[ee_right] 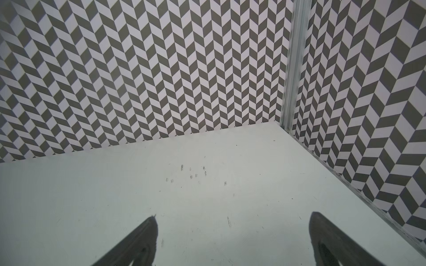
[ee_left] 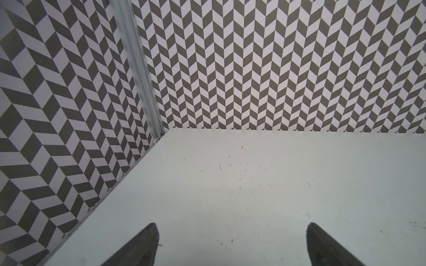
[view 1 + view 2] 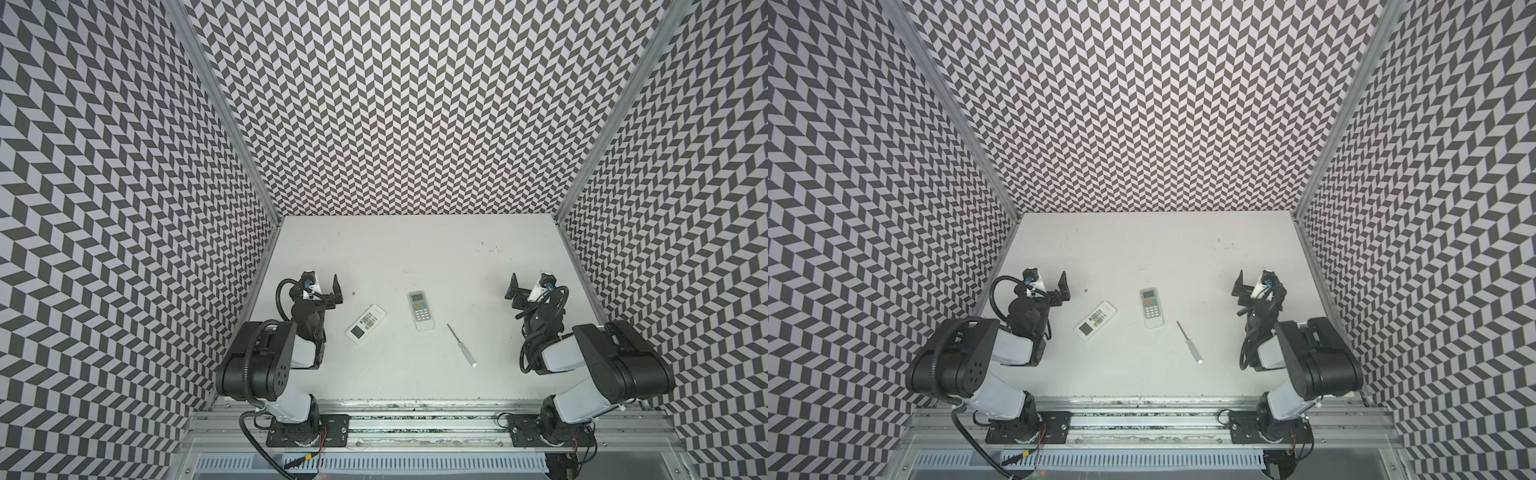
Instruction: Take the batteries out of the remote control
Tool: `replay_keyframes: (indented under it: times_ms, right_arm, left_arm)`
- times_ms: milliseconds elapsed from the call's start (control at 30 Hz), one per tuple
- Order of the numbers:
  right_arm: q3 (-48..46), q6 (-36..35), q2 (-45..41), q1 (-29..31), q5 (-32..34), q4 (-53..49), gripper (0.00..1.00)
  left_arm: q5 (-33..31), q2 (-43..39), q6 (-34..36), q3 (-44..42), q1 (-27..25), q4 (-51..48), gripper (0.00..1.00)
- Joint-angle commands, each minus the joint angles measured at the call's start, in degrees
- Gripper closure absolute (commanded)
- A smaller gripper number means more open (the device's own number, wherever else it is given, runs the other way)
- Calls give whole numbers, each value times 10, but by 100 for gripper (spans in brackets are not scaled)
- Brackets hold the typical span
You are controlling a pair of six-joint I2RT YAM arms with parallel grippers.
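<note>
Two white remote controls lie face up in both top views. One remote control (image 3: pixel 366 324) (image 3: pixel 1095 321) lies slanted left of centre; the other remote control (image 3: pixel 420 311) (image 3: pixel 1151 308) lies near the middle, display end away. The batteries are hidden. My left gripper (image 3: pixel 322 287) (image 3: pixel 1049 285) (image 2: pixel 232 228) hovers open and empty, left of the slanted remote, apart from it. My right gripper (image 3: pixel 528 286) (image 3: pixel 1252 286) (image 1: pixel 233 218) hovers open and empty at the right. Both wrist views show only bare table between the fingertips (image 2: pixel 154 230) (image 1: pixel 152 222).
A thin screwdriver (image 3: pixel 461 345) (image 3: pixel 1189 341) with a clear handle lies right of the middle remote. The white table (image 3: pixel 415 249) is walled on three sides by chevron-patterned panels (image 3: pixel 415 104). A metal rail (image 3: pixel 415 419) carrying both arm bases runs along the front.
</note>
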Motion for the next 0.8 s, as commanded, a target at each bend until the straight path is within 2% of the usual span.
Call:
replay_keyframes:
  times_ms: [0,567,667,767]
  right_arm:
    - [10,-1,4,-5,-7,21,0]
    - [6,2,0,-5,0,26,0]
    - [-2,5,-22,-4,12,21,0]
    - [14,1,-55,0,15,-41,0]
  left_arm:
    - [-6,-10,-3,7,-5,3,0]
    - [-12,-16,5,2,-12,10,0]
    - [9,-41,14,8,-13,-24,0]
    - [8,-55,16,39,-13,-95,0]
